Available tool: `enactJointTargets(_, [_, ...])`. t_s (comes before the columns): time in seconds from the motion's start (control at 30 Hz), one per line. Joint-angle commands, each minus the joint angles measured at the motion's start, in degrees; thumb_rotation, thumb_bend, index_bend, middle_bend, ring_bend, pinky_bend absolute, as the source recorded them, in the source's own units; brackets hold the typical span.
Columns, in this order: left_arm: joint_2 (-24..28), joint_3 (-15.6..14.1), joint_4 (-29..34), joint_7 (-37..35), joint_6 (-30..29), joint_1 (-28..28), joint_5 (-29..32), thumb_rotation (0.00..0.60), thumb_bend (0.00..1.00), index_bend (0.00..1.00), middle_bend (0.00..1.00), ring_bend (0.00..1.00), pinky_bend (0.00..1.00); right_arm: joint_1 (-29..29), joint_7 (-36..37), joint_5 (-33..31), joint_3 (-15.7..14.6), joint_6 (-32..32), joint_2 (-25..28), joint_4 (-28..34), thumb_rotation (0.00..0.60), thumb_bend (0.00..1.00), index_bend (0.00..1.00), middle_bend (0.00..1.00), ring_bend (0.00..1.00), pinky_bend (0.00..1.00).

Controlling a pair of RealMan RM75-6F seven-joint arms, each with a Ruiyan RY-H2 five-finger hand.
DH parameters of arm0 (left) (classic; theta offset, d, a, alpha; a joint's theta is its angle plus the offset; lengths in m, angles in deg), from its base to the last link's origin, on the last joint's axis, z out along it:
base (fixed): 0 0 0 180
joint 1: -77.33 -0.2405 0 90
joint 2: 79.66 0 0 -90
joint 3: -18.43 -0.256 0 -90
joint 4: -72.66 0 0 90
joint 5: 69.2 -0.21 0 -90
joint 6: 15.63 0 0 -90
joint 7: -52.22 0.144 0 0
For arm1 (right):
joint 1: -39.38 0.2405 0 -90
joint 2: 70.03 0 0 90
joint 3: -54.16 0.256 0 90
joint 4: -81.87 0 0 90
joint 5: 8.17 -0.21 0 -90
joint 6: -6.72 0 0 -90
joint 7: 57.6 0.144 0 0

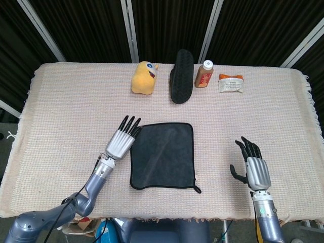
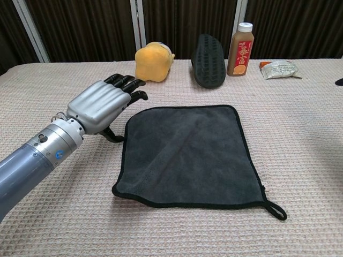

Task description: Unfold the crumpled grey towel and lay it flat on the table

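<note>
- The grey towel (image 1: 162, 155) is lying spread flat near the middle of the desk (image 1: 66, 111), its black-edged outline close to square, with a small hanging loop (image 2: 276, 210) sticking out at its 5 o'clock corner.
- The left robot hand (image 1: 121, 141) is sitting at the towel's 9 o'clock side, just beside its edge, palm down with fingers (image 2: 124, 81) stretched out and slightly apart, holding nothing; whether it is touching the cloth cannot be told.
- The right robot hand (image 1: 254, 167) is sitting well apart from the towel at its 3 o'clock, fingers close together, thumb apart, and gripping nothing; the chest view is catching only a dark sliver of it at the frame edge.
- A yellow plush toy (image 1: 143, 77), a black slipper (image 1: 181, 76) standing on its side, a brown bottle (image 1: 204, 74) with a white cap, and a small snack packet (image 1: 231, 82) are lining up in a row along the desk's 12 o'clock edge, well apart from the towel.
- Nothing is lying on the towel or between it and either robot hand.
</note>
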State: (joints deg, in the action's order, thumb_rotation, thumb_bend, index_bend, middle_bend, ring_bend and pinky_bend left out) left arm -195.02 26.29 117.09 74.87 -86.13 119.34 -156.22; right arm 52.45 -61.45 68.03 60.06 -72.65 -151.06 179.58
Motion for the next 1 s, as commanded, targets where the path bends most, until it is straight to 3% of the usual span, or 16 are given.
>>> enactJointTargets(0.03, [0.88, -0.60, 1.04, 0.61, 0.28, -0.42, -0.14, 0.600, 0.01, 0.18, 0.03, 0.01, 0.06, -0.07, 0.03, 0.16, 0.02, -0.05, -0.07, 0.09, 0.600, 0.40, 0.12, 0.05, 0.00, 0.01])
enactJointTargets(0.43, [-0.18, -0.46, -0.36, 2.81, 1.65, 0.03, 0.61, 0.600, 0.03, 0.20, 0.03, 0.01, 0.06, -0.20, 0.42, 0.31, 0.28, 0.33, -0.50, -0.52, 0.600, 0.39, 0.12, 0.05, 0.00, 0.01])
enactJointTargets(1.0, [-7.20, 2.00, -10.04, -0.66, -1.73, 2.71, 0.74, 0.600, 0.22, 0.24, 0.04, 0.01, 0.06, -0.74, 0.33, 1.03, 0.14, 0.16, -0.89, -1.10, 0.600, 0.39, 0.12, 0.05, 0.00, 0.01])
